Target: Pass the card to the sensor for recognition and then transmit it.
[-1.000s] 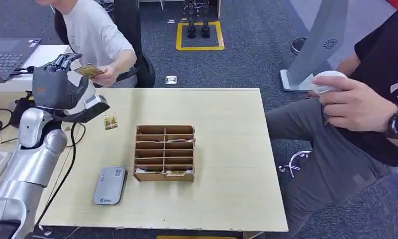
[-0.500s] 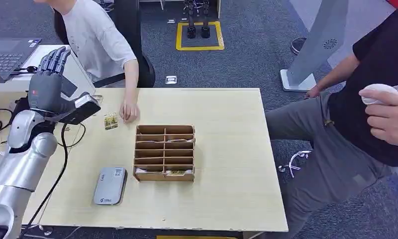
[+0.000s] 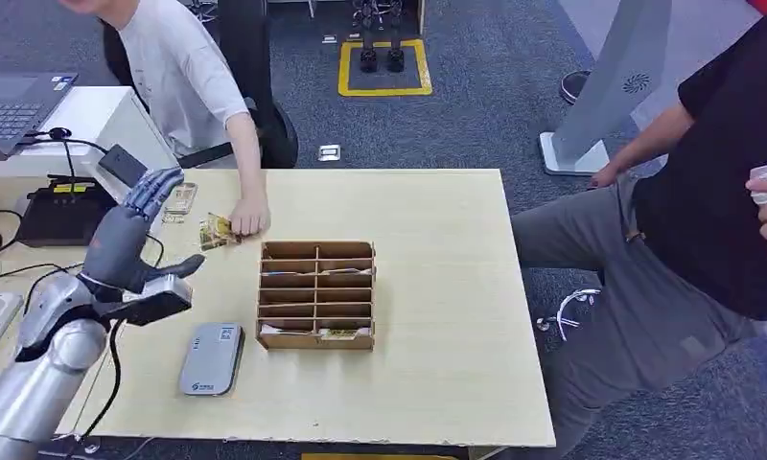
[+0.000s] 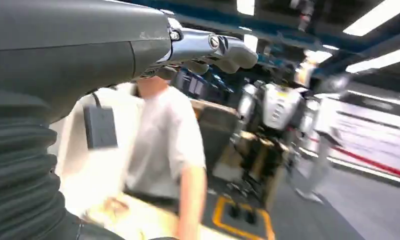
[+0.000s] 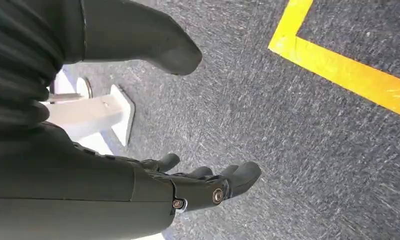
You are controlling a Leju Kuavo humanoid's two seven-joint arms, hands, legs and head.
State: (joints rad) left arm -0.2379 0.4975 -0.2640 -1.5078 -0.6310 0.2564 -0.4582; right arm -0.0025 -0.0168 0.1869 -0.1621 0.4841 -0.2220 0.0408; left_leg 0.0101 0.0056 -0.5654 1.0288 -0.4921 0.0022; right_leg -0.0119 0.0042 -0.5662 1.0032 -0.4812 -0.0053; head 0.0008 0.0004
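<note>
A thin, stiff, light card (image 3: pixel 214 232) lies flat near the table's (image 3: pixel 437 287) far-left edge under a person's fingers (image 3: pixel 249 218); best pinched by its edge. Left hand (image 3: pixel 130 240) hovers empty, fingers spread; right hand (image 5: pixel 198 185) hangs empty, fingers loosely apart.

Pale wood table (image 3: pixel 437 316), brown divider box (image 3: pixel 317 293), grey sensor (image 3: pixel 211 357); card (image 3: pixel 214 232) prob. yellow-green, blurry.

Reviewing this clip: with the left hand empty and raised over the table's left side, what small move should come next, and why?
Probably bring the left hand back toward the table's near left, over the grey sensor, still empty. The hand holds nothing and its fingers are spread, the person's hand is pressing on the cards by the table's far left, and the grey sensor lies bare nearby.
</note>
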